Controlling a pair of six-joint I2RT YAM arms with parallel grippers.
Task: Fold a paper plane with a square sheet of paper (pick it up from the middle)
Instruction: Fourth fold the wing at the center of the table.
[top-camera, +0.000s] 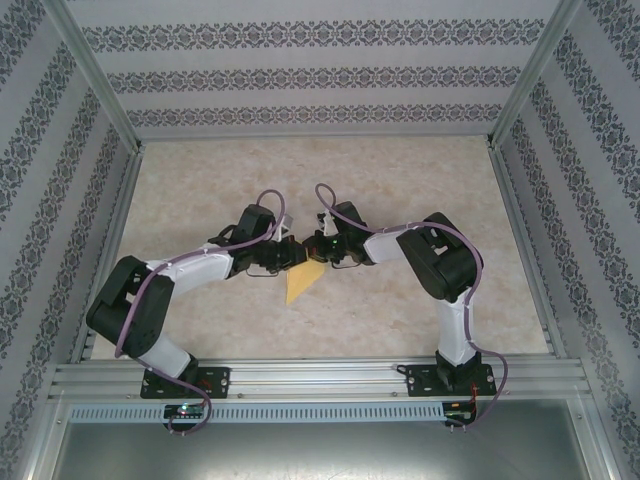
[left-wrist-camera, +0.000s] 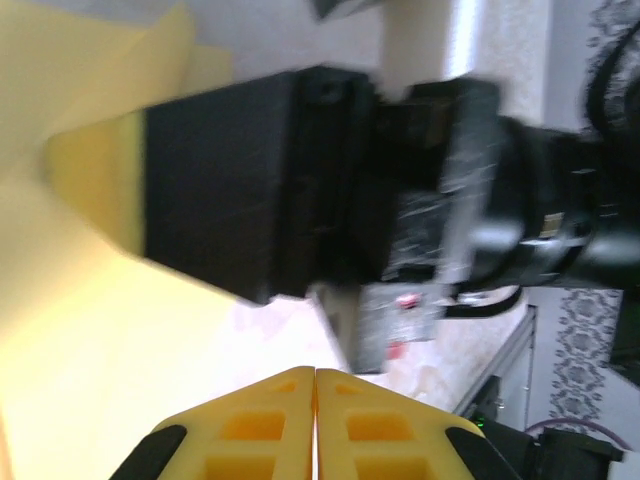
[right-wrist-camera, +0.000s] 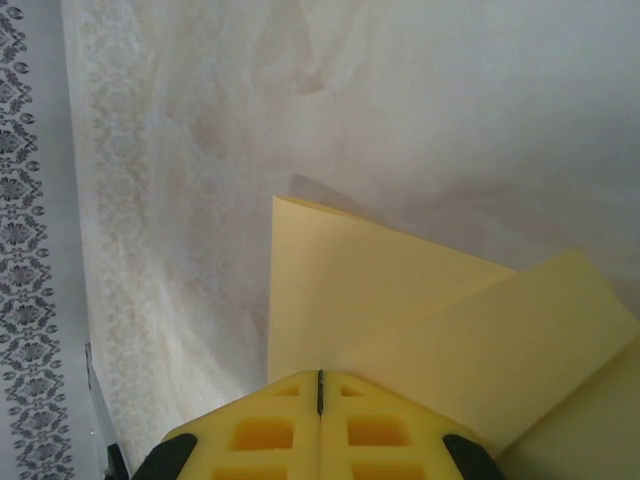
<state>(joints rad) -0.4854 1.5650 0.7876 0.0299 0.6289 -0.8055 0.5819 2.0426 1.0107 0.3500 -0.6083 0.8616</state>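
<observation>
The square sheet of paper (top-camera: 302, 281), yellow-orange and folded into overlapping flaps, lies at the table's middle just below both grippers. In the right wrist view the folded sheet (right-wrist-camera: 400, 300) fans out from my right gripper (right-wrist-camera: 319, 378), which is shut with the paper's crease running into its fingertips; a shadow under the far edge shows that edge is raised off the table. My left gripper (left-wrist-camera: 316, 372) is shut, and the paper (left-wrist-camera: 80, 350) lies to its left, not between its fingers. The right gripper (left-wrist-camera: 90, 180) shows across from it, touching the sheet. From above, the left gripper (top-camera: 293, 253) and right gripper (top-camera: 318, 250) almost meet.
The beige marbled tabletop (top-camera: 420, 180) is ringed by patterned walls (top-camera: 320, 75) and an aluminium frame (top-camera: 320, 375) at the near edge. Both arms bend inward from their bases.
</observation>
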